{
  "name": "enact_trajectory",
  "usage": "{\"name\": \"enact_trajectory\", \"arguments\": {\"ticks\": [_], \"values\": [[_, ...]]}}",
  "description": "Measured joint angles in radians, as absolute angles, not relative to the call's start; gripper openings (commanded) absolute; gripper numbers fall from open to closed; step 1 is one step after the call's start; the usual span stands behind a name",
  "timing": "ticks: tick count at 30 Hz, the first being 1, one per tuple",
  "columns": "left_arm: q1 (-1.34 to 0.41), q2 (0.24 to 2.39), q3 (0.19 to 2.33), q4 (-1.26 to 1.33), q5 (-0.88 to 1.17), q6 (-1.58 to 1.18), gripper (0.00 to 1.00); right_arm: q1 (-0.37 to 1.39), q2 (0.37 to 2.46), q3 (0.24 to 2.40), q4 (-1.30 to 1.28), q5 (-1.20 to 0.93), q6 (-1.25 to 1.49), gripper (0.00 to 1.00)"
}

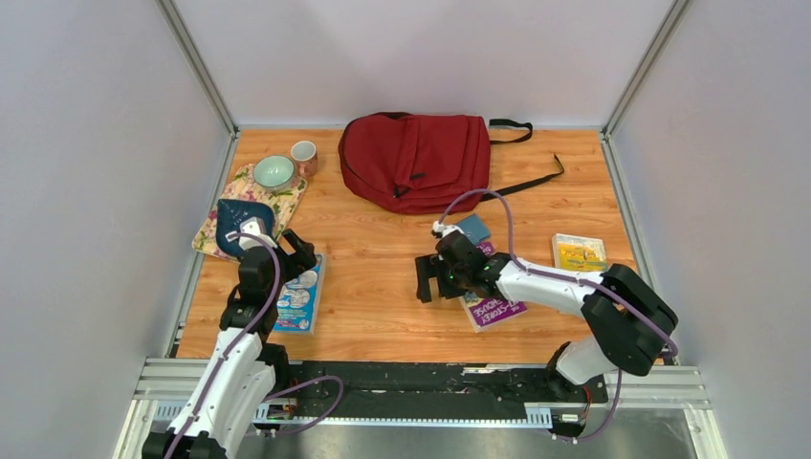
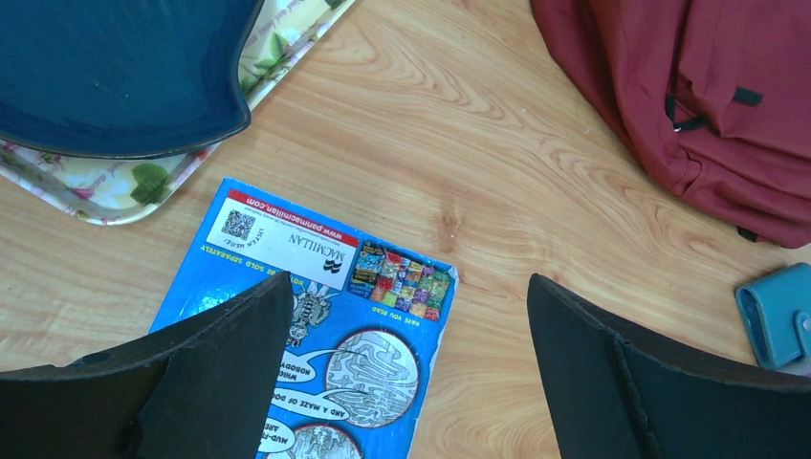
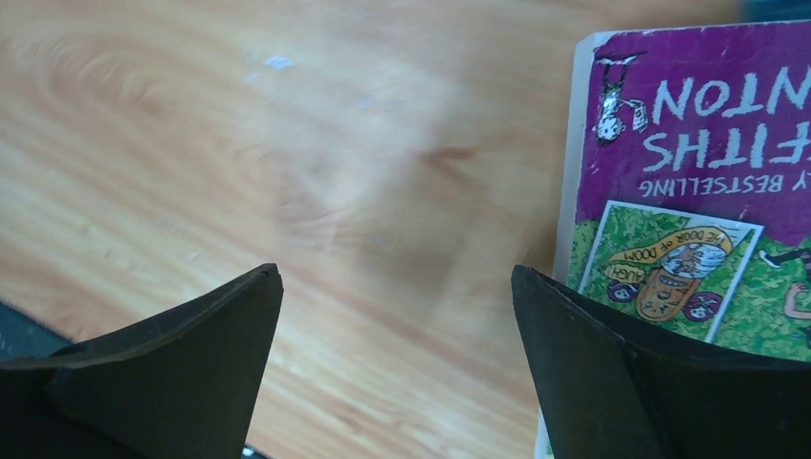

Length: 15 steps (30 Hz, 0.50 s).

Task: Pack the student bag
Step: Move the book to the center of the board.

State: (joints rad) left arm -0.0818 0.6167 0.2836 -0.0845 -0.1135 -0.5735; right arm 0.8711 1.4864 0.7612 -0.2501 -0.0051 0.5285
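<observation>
The dark red student bag (image 1: 416, 160) lies flat at the back centre, zips shut as far as I can see; its corner shows in the left wrist view (image 2: 708, 105). My left gripper (image 1: 298, 251) is open and empty, hovering over the top edge of a blue activity book (image 1: 299, 298), which the left wrist view (image 2: 316, 325) shows under the left finger. My right gripper (image 1: 435, 285) is open and empty over bare wood, just left of a purple book (image 1: 493, 304) that shows in the right wrist view (image 3: 698, 182). A teal-blue wallet (image 1: 472, 228) lies between that book and the bag.
A floral tray (image 1: 287, 203) at the left carries a dark blue dish (image 1: 239, 222) and a green bowl (image 1: 273, 172); a cup (image 1: 304, 155) stands behind it. A yellow book (image 1: 579, 252) lies at the right. Black bag straps (image 1: 536, 177) trail to the right.
</observation>
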Motion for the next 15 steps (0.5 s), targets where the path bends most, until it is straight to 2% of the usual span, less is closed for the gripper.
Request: {"name": "enact_trajectory", "arguments": {"ticks": [9,15], "values": [[-0.082,0.656,0.283,-0.068,-0.112,-0.574,0.99,0.619,1.413,0.672,-0.248,0.073,0.546,1.0],[-0.082,0.682,0.282,-0.062,-0.105,-0.574,0.99,0.558,1.384,0.672,-0.24,0.028,0.55,1.0]]}}
